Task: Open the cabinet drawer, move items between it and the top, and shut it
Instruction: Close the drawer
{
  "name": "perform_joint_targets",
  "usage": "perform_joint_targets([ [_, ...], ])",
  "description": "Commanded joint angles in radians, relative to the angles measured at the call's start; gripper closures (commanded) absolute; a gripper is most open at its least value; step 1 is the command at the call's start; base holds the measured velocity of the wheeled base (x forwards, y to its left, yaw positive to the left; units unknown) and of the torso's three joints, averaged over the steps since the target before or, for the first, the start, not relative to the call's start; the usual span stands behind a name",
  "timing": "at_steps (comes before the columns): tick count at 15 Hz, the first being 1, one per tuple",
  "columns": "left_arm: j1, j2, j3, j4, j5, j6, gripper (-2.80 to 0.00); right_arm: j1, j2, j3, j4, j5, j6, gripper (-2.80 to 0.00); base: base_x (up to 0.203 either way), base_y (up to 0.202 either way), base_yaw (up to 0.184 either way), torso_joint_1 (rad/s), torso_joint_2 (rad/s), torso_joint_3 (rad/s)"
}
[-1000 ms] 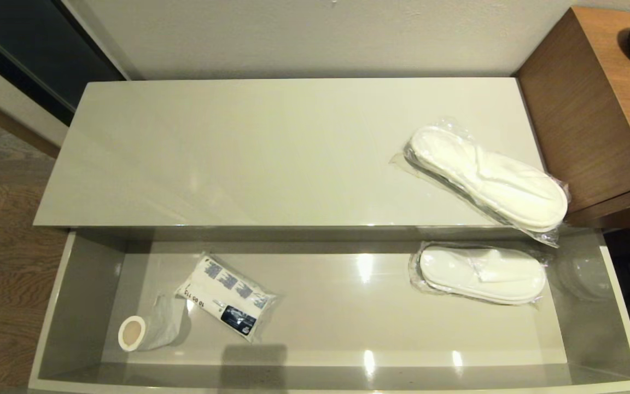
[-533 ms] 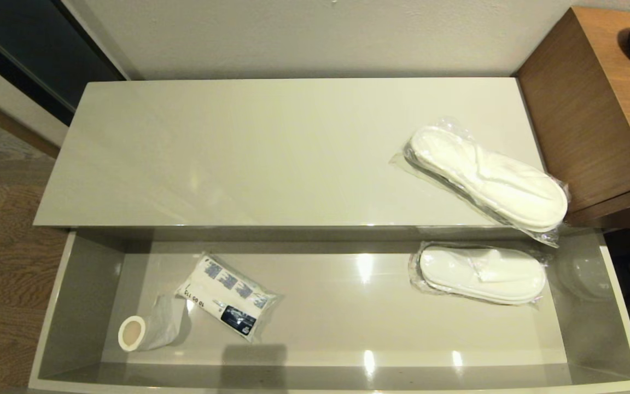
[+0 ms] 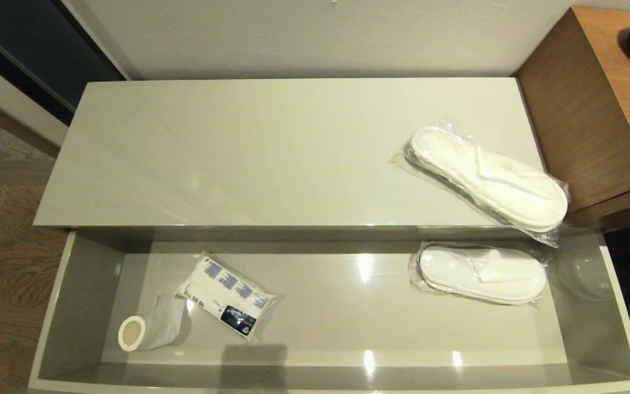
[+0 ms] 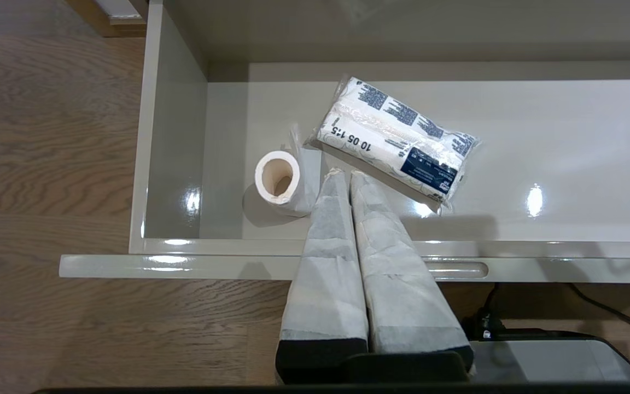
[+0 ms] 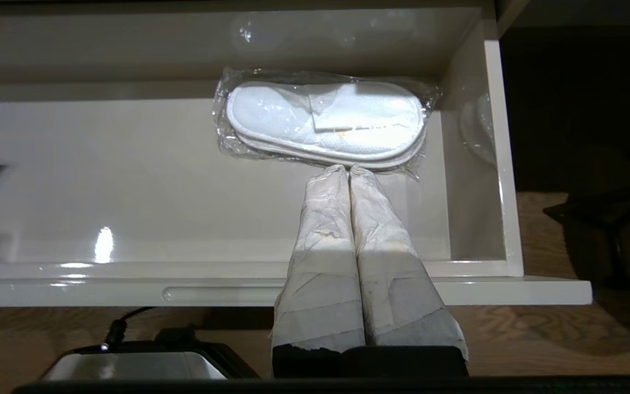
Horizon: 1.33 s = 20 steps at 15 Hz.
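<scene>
**Drawer Open, Both Grippers Closed and Empty**

The left gripper (image 4: 342,174) and right gripper (image 5: 349,169) hang squeezed together, holding nothing (above the drawer's front edge). The cabinet drawer (image 3: 82,284) holds a printed bundle (image 3: 230,298) and slippers (image 3: 482,273). More slippers (image 3: 487,178) lie on the top (image 3: 238,153).

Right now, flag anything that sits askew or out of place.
The slipper pack on the top lies diagonally, its lower end jutting past the front edge above the open cabinet drawer. In the drawer, the wrapped bundle lies askew beside a small roll standing on end.
</scene>
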Motion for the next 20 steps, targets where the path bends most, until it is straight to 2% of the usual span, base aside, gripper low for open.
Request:
perform_joint_targets([
  [1,0.000,0.002,0.000,0.001,0.001,-0.001,0.00,0.000,0.002,0.002,0.006,0.005,-0.044,0.00,0.000,0.000,0.000,0.000,0.00,0.000],
  [20,0.000,0.002,0.000,0.004,0.002,0.002,0.00,0.000,0.002,0.002,0.006,0.004,-0.041,0.00,0.000,0.000,0.000,0.000,0.00,0.000],
])
